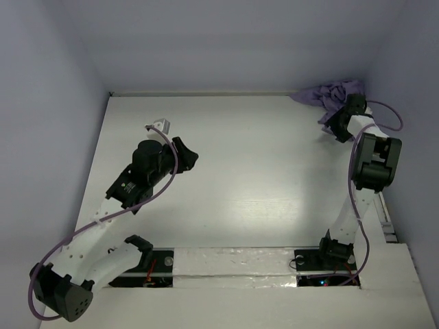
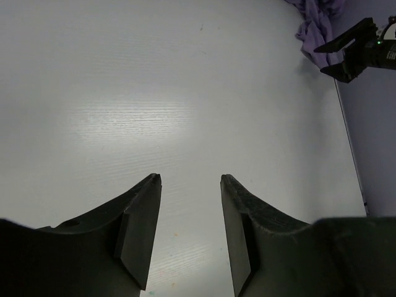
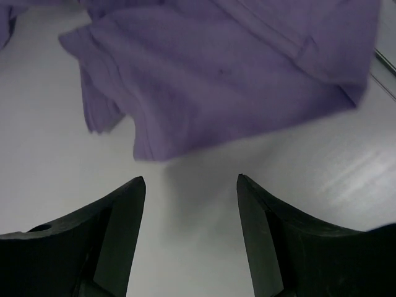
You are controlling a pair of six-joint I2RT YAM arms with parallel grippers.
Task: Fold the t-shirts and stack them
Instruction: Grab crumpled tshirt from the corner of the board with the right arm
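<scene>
The t-shirt (image 1: 330,92) lay crumpled in the far right corner of the table (image 1: 240,178), just ahead of the right gripper (image 3: 190,179), jaws parted, empty; the left gripper (image 2: 189,178), likewise parted and empty, sat well apart.

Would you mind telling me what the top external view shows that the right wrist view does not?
Only the top external view shows the left arm and left gripper over the table's left half, and that the t-shirt lies crumpled in the far right corner. Only the right wrist view shows the cloth's folds close up, and the right gripper's jaws parted and empty over bare table. Both show the t-shirt, the table and the right gripper close to it.
</scene>
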